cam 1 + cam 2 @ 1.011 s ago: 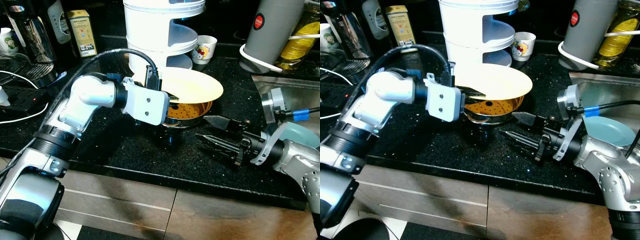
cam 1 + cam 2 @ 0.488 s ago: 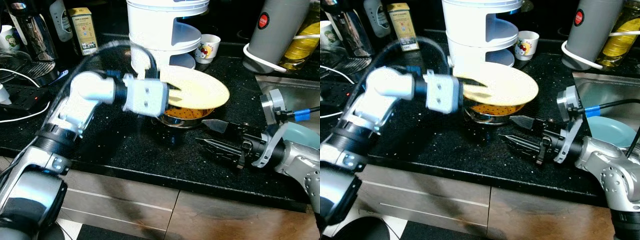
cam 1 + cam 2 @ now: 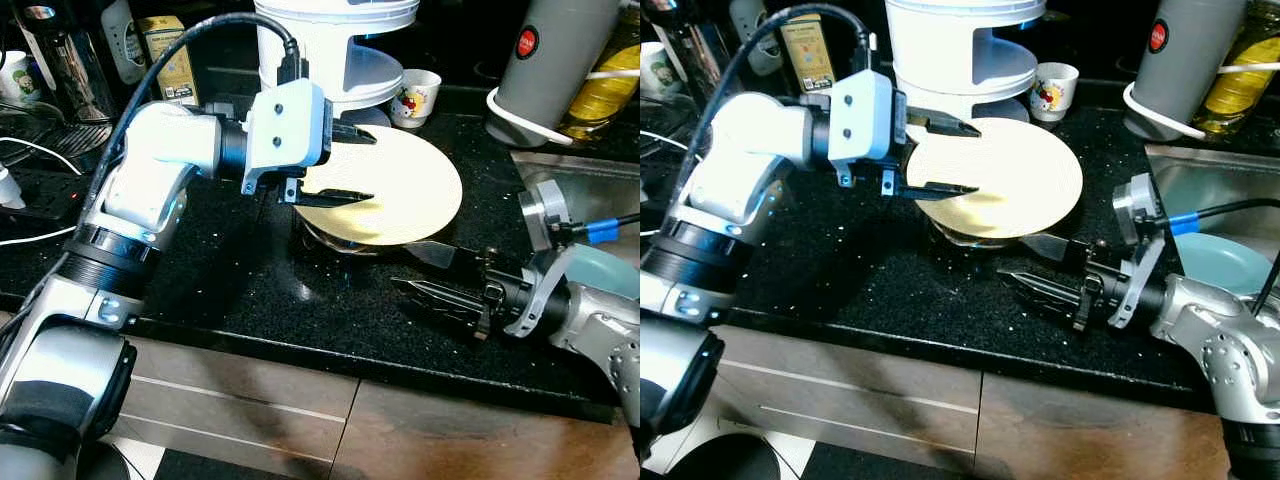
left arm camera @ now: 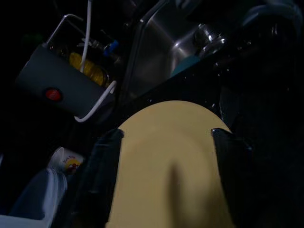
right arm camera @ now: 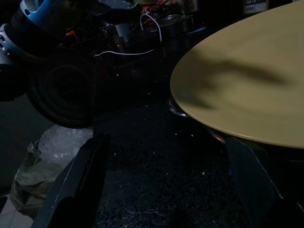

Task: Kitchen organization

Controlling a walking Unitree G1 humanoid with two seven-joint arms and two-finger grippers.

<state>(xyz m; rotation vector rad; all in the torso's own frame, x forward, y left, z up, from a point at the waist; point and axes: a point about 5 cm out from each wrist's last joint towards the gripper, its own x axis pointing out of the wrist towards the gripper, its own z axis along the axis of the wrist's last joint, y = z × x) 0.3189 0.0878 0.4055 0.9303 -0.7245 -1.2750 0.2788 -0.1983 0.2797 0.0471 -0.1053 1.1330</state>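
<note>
Nearest the counter's edge, the right gripper [image 3: 440, 275] lies low over the black counter [image 3: 250, 290], its two fingers spread apart with nothing between them, pointing toward the pan. One finger reaches just under the overhanging rim of the yellow plate [image 3: 400, 195]. If that arm lifts or pushes forward from here, I'd expect it to catch the rim and tip the plate off.

The plate sits flat on top of the steel pan [image 3: 970, 237], covering it like a lid and jutting out past it on every side. That looks like a shaky perch to me; a sideways nudge could slide it onto the counter or drag the pan along.

Over the plate's left part hangs the left gripper [image 3: 340, 165], fingers parted and empty, one above the surface and one close to it. Whether the lower finger touches the plate I can't tell. If it pulls away at an angle it could snag the plate.

Just behind stands the white tiered rack [image 3: 335, 60], close enough that a swing of the left wrist might knock it. Further back are a small cup [image 3: 413, 97], a grey jug [image 3: 555, 65] and, to the right, the sink [image 3: 1210, 190] with a blue dish [image 3: 1205, 262] inside.
</note>
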